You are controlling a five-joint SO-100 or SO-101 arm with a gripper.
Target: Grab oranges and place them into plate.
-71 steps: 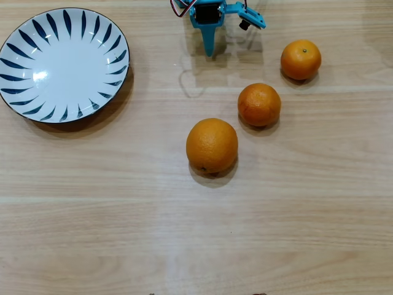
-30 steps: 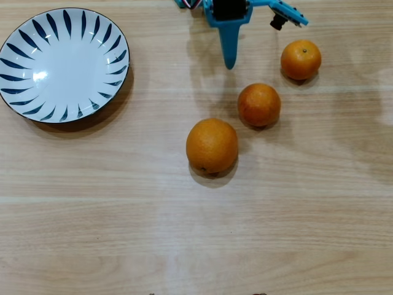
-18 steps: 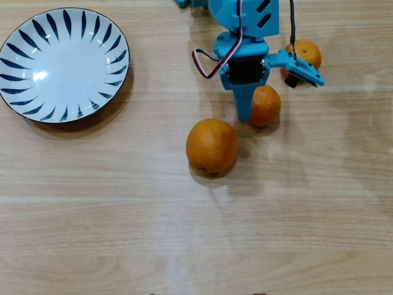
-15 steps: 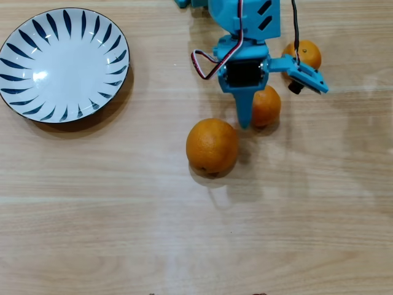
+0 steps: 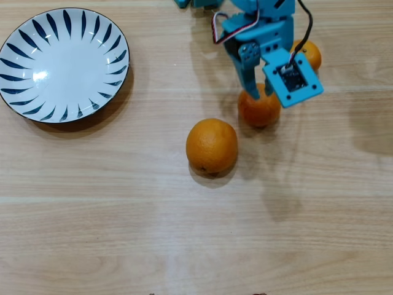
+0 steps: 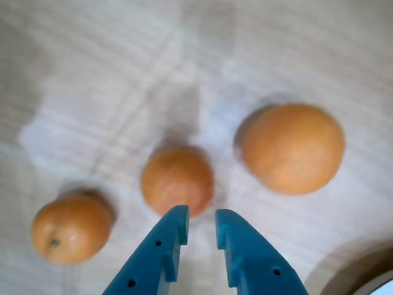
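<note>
Three oranges lie on the wooden table. The large orange [image 5: 212,146] [image 6: 291,147] is nearest the table's middle. A small orange [image 5: 259,109] [image 6: 177,178] lies right of it in the overhead view. Another small orange [image 5: 310,54] [image 6: 70,227] lies behind the arm, partly hidden. My blue gripper [image 5: 253,91] [image 6: 202,214] hovers over the near small orange, its jaws almost closed with a narrow gap, holding nothing. The white plate [image 5: 61,67] with blue strokes sits empty at top left; its edge [image 6: 376,286] shows in the wrist view's bottom right corner.
The arm's base [image 5: 258,18] stands at the table's top edge. Bare wooden tabletop [image 5: 153,233] stretches between the oranges and the plate and across the front.
</note>
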